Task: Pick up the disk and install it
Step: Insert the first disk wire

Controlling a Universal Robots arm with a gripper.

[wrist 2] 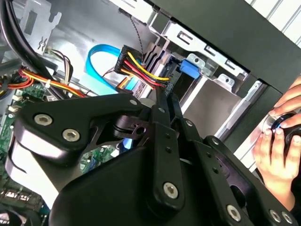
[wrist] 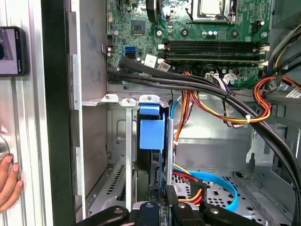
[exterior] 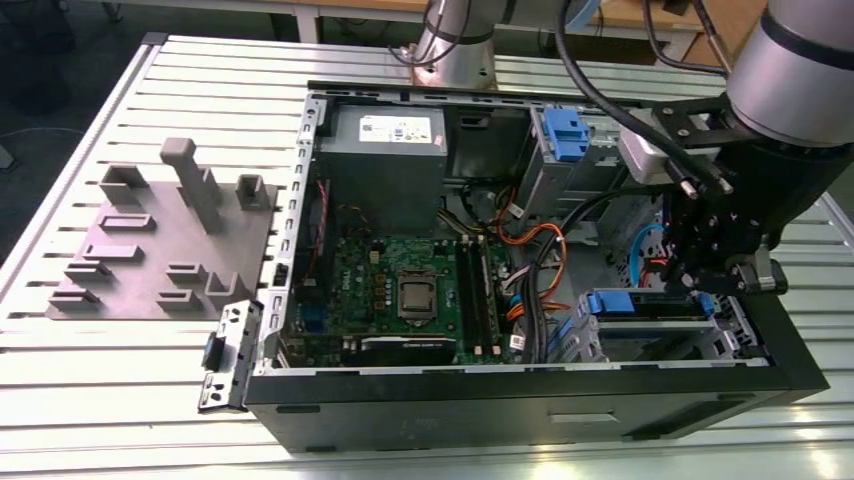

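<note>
The disk point(exterior: 638, 304) stands on edge in the drive cage at the front corner of the open computer case point(exterior: 534, 400), on the exterior view's right; its blue bracket shows on top. My gripper point(exterior: 707, 290) reaches down into that cage at the disk's outer end. In the first wrist view the blue bracket point(wrist: 152, 132) sits between the cage's metal rails, and the gripper point(wrist: 157, 202) has its fingers close on either side of the disk's dark edge. The second wrist view shows the narrow fingers point(wrist 2: 162, 113) running to the blue tab point(wrist 2: 190, 67), beside a wired power plug point(wrist 2: 141, 66).
Inside the case lie the motherboard point(exterior: 400, 290), a grey power-supply box point(exterior: 387, 135), a second blue bracket point(exterior: 567, 135) and bundles of cables point(wrist: 221, 101). A grey fixture block point(exterior: 154, 250) sits on the slatted table at the exterior view's left. A person's hand point(wrist 2: 277, 141) rests outside the case wall.
</note>
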